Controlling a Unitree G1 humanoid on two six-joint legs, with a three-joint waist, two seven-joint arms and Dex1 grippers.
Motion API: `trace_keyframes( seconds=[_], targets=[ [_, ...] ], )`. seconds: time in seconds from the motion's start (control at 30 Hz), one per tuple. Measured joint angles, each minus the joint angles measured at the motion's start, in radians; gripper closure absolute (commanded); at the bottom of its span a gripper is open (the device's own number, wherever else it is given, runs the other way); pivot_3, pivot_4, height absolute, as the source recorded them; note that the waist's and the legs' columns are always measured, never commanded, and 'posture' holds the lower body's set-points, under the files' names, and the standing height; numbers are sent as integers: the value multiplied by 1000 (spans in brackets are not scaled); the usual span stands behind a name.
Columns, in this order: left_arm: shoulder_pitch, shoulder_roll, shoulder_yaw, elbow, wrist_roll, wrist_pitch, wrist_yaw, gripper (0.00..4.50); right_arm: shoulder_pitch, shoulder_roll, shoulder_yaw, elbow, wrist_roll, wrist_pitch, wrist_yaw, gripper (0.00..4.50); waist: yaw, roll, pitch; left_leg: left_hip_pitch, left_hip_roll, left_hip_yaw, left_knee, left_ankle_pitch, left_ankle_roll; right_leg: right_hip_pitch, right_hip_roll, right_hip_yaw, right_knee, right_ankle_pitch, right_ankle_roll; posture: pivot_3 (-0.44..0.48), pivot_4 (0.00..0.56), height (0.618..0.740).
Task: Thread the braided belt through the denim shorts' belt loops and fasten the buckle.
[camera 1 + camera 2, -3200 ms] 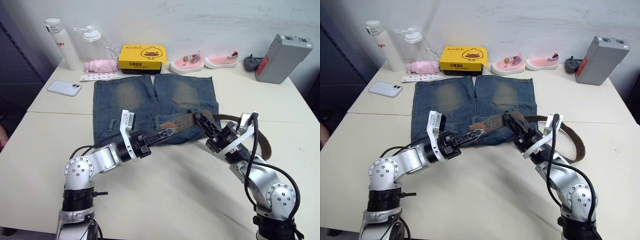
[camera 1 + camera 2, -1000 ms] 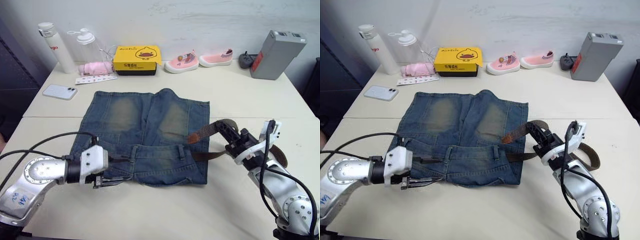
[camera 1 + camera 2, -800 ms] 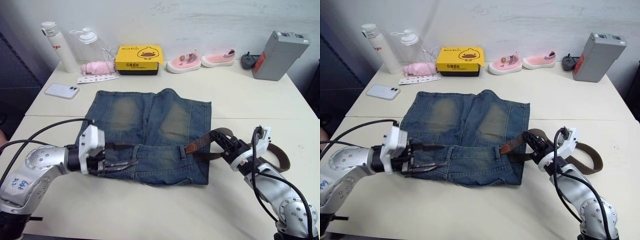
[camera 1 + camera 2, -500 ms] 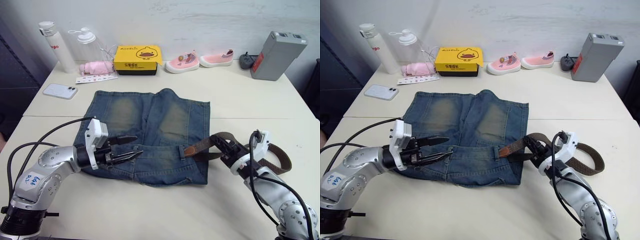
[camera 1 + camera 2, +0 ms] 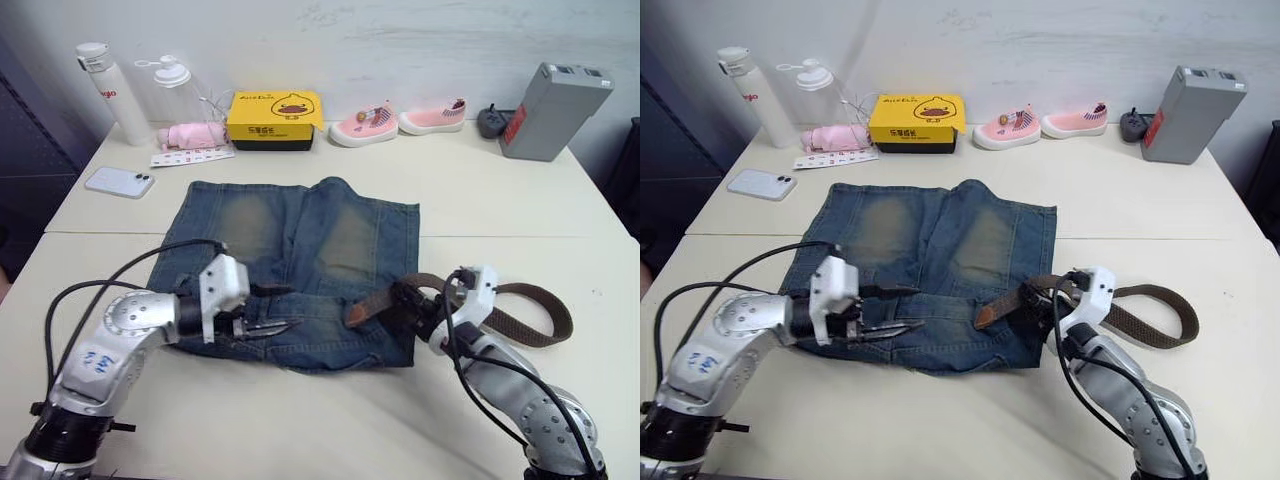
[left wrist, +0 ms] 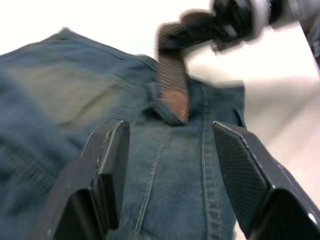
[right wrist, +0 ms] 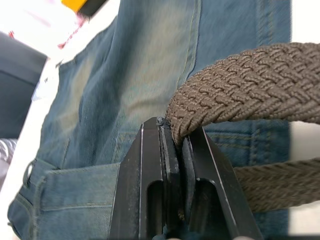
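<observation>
Braided belt (image 5: 520, 318): woven brown strap, soft, limp, grippy weave; judged best held near its leather tip (image 5: 360, 311). Left eye view: denim shorts (image 5: 300, 260) flat mid-table, waistband toward the near edge; belt loops off toward the table's right edge. Left tool (image 5: 272, 310) spread open over the waistband, holding nothing. Right tool (image 5: 408, 303) clamps the strap.
Left wrist view: tip (image 6: 174, 102) lies on faded, stiff-seamed denim, beyond the parted fingers (image 6: 111, 165).
Right wrist view: fingers (image 7: 172, 165) pinched tight on the belt's weave (image 7: 240, 95). Buckle can't be made out.
</observation>
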Motion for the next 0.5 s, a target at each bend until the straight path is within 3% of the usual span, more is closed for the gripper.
trace_keyframes(
  seconds=[0.17, 0.5],
  targets=[
    [-21, -48, -34, 42, 45, -60, -32, 1572, -26, 25, -23, 19, -109, -39, 32, 4500, -1, 1, 0, -1, 1, 1, 0, 0, 0, -1, 0, 0, -1, 0, 0, 0, 150, 683],
    [-27, -79, 13, 77, 22, -2, -27, 1572, 4, 2, -42, -164, -286, -109, 196, 4500, 0, 0, 0, 0, 0, 0, 0, 0, 0, 0, 0, 0, -1, 0, 0, 0, 150, 683]
  ],
)
